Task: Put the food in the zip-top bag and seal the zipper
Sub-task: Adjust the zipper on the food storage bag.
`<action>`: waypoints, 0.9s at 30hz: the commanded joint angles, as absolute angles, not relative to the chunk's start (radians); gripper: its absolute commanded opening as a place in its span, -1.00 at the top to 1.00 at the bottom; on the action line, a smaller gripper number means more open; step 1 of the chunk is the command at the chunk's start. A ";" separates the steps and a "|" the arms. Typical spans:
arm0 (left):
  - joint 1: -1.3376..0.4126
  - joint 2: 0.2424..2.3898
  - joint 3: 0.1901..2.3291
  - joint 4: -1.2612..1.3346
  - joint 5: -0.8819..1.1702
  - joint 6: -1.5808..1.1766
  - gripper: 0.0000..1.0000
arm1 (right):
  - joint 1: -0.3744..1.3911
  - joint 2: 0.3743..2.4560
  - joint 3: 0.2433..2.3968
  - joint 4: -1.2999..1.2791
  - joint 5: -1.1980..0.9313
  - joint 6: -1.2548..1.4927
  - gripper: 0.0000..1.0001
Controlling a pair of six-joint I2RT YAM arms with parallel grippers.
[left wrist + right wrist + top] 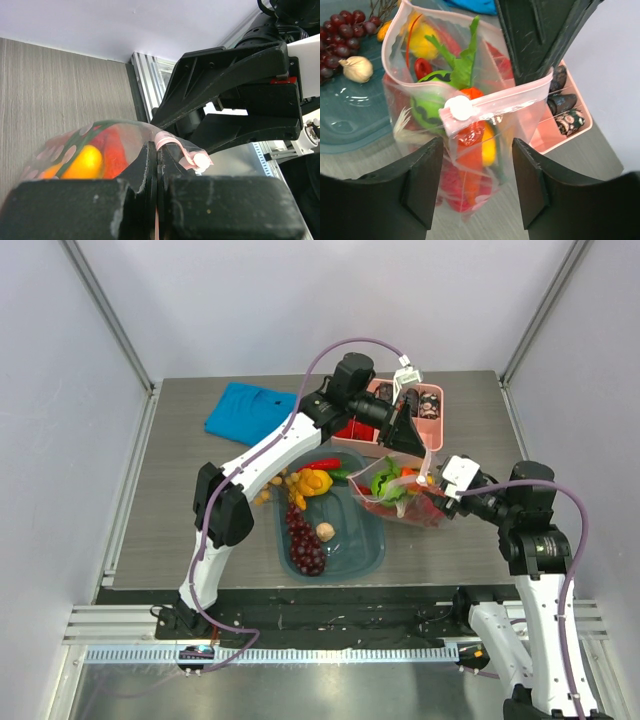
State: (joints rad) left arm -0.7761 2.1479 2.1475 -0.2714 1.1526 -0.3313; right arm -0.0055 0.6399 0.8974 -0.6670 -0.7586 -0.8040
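Observation:
The zip-top bag [400,498] hangs upright over the table with food inside: a green striped ball [426,102], an orange carrot [472,150], and yellow and red pieces. My left gripper [157,160] is shut on the pink zipper [505,102] at its far end and holds the bag up. A white slider [460,107] sits at the near end of the strip, and the mouth gapes wide beyond it. My right gripper [477,185] is open, its fingers [422,180] flanking the bag's lower part below the slider without touching it.
A teal tub [365,545] left of the bag holds dark grapes [303,540], a garlic bulb [325,531] and yellow and red toy foods [315,478]. The pink divided tray [436,420] stands behind the bag. A blue cloth [250,410] lies at the back left.

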 commanded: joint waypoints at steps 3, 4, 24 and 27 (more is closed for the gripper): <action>-0.778 2.128 2.149 -0.178 1.164 -0.386 1.00 | -0.003 0.650 0.879 -0.495 -0.768 -0.772 -0.11; -0.778 2.129 2.149 -0.175 1.164 -0.393 1.00 | -0.003 0.653 0.884 -0.499 -0.776 -0.775 -0.08; -0.785 2.129 2.106 -0.084 1.114 -0.529 1.00 | -0.002 0.637 0.804 -0.378 -0.801 -0.784 -0.03; -0.792 2.128 2.092 -0.084 1.114 -0.535 1.00 | -0.002 0.630 0.805 -0.362 -0.834 -0.773 0.25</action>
